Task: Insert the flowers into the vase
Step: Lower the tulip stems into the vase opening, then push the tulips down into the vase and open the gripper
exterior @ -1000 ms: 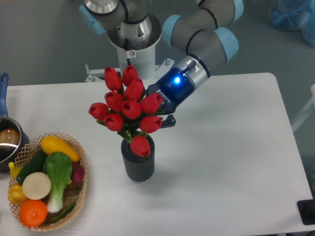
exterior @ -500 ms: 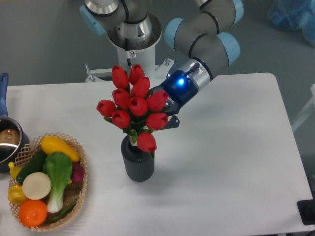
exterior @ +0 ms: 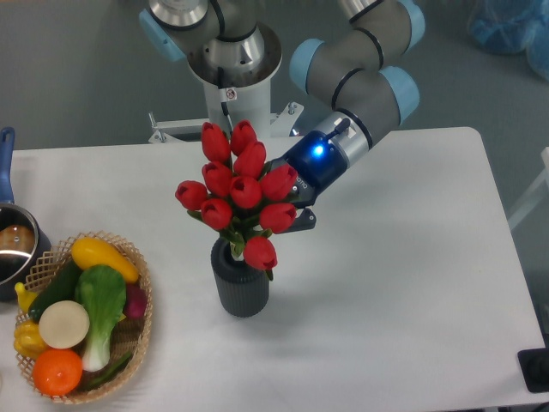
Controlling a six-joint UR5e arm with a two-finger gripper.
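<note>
Gripper [exterior: 287, 215] holding the flowers [exterior: 241, 193] over the vase [exterior: 241, 286].

Its fingers are mostly hidden behind the blooms, closed on the bunch; the stems dip into the vase's mouth, mid-table, with a wicker basket [exterior: 141, 322] of toy vegetables to the left.

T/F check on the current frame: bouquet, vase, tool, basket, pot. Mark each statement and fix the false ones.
1. The flowers are above the vase, stems reaching its mouth. True.
2. The vase lies on its side. False: it stands upright on the table.
3. The tool is right behind the bouquet, partly hidden by the buds. True.
4. The wicker basket is right of the vase. False: it is to the left in the picture.
5. The pot holds the tulips. False: it sits at the left edge, apart from them.
</note>
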